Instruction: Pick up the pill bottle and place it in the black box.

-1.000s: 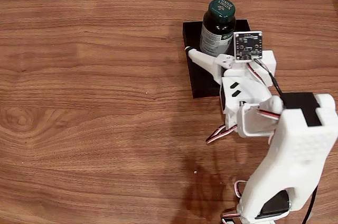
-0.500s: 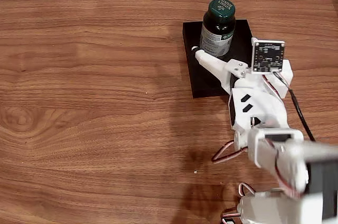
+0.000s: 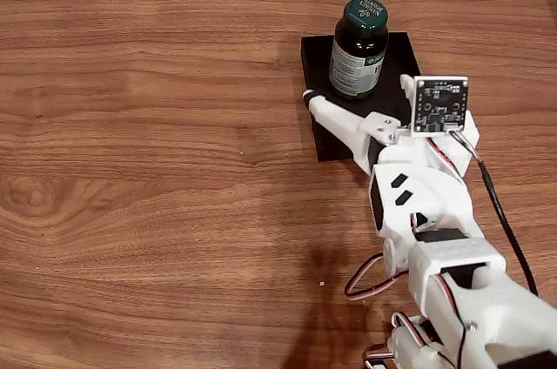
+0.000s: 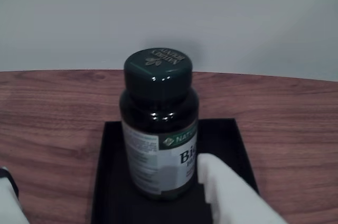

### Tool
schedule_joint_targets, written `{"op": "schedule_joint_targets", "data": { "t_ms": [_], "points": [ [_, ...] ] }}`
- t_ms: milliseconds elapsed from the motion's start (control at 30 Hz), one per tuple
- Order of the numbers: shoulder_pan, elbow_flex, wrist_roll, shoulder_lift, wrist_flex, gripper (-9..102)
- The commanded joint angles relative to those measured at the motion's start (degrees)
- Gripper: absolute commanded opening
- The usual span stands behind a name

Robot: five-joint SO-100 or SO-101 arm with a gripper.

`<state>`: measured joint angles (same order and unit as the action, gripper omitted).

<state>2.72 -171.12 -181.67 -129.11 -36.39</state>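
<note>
Fixed view: the pill bottle (image 3: 358, 49), dark green glossy glass with a ribbed green screw cap and a white-green paper label, stands upright in the shallow matte black box (image 3: 401, 69) on the wood-grain counter (image 3: 157, 169). My white plastic fingers (image 3: 335, 117) are spread wide, apart from the bottle, holding nothing. Wrist view: the bottle (image 4: 158, 123) rises between my two fingertips (image 4: 227, 192).
</note>
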Motion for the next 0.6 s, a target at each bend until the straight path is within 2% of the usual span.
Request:
{"op": "schedule_joint_targets", "data": {
  "t_ms": [0, 233, 333, 567],
  "points": [
    [1.5, -0.9, 0.6, -6.2, 0.8, 42],
    [2.7, -1.5, 1.5, -11.3, 8.7, 40],
    [4.3, -1.6, 3.8, -15.4, 17.1, 38],
    [7.3, -1.9, 12.6, -26.3, 42.2, 30]
  ]
}}
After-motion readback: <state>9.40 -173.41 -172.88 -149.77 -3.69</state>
